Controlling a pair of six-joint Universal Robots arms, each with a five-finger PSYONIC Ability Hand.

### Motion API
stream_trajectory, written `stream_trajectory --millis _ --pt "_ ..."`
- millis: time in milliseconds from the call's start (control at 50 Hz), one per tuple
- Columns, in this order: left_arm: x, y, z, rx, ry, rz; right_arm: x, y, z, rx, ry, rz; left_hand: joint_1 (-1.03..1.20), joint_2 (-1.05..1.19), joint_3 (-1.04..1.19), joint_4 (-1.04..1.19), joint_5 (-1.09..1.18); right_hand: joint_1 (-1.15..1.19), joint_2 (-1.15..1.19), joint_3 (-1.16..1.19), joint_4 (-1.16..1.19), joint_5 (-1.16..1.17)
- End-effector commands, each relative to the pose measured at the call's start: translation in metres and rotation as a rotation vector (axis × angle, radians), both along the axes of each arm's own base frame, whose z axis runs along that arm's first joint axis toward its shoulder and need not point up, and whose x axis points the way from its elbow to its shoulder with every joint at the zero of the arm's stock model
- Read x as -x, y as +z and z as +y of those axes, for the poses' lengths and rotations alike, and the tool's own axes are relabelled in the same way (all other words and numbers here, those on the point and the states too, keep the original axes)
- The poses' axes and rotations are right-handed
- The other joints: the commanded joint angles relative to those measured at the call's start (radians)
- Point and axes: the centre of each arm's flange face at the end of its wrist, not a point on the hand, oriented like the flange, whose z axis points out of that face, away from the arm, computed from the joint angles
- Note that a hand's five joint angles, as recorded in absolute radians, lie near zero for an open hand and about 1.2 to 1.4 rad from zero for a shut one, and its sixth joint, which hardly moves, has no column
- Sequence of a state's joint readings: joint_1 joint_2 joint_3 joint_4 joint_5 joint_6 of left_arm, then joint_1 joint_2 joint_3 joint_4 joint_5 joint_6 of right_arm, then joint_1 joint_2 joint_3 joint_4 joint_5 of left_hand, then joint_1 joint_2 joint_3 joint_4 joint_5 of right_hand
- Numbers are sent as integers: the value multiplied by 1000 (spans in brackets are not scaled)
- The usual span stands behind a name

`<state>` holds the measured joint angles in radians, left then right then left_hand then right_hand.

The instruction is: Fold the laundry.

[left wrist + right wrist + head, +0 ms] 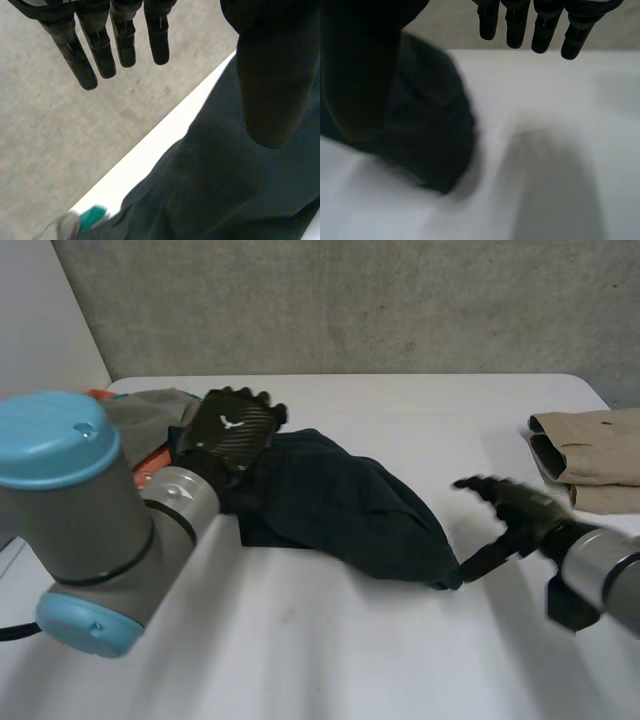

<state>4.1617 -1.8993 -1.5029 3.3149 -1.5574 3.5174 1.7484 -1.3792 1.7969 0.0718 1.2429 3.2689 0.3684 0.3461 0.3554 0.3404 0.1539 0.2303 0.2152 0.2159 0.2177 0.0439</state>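
Dark garment (340, 505) lies crumpled at centre of white tabletop (400, 410). L hand (232, 430) sits over its 10 o'clock edge: fingers (102, 55) straight, holding nothing, cloth below thumb. R hand (525, 510) is just beside garment's 4 o'clock corner: fingers (542, 30) straight, empty. Folded beige cloth (590, 455) at 3 o'clock, well apart. Clothes pile (150, 410) at 10 o'clock.

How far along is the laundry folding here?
Done: a tan garment lies folded on the robot's right. In hand: the dark garment, crumpled, left hand open over one end, right hand open by the other. Left: folding it, plus the grey pile behind.
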Motion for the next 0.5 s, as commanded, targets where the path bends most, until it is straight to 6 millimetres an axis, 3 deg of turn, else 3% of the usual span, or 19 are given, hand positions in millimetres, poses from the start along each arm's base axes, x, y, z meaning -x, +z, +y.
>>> stream_trajectory --millis 20,140,260,300,380,480,500 --pt "-16 -30 -36 -68 19 -23 -36 -39 18 -74 103 7 -17 5 -4 11 23 -56 -41 -41 -43 -44" --pt "-6 -57 -38 -137 -66 -42 -44 -52 2 54 27 77 103 125 116 131 143 22 37 36 34 34" --pt "-3 -67 -41 -155 -66 -46 -46 -51 -7 160 6 178 508 530 521 536 548 670 685 684 683 682" --pt "-3 -68 -43 -152 -63 -45 -48 -46 -8 193 17 199 737 759 750 765 777 872 887 887 885 884" --pt "2 -68 -38 -154 -79 -48 -49 -36 -10 240 33 218 995 1018 1008 1023 1035 947 962 961 959 959" --pt "6 -62 -31 -144 -95 -42 -49 -8 -9 329 49 251 1028 1050 1041 1056 1068 956 971 970 968 968" --pt "6 -49 -29 -117 -93 -30 -49 -4 -8 343 55 261 1028 1050 1041 1056 1068 958 974 973 971 970"
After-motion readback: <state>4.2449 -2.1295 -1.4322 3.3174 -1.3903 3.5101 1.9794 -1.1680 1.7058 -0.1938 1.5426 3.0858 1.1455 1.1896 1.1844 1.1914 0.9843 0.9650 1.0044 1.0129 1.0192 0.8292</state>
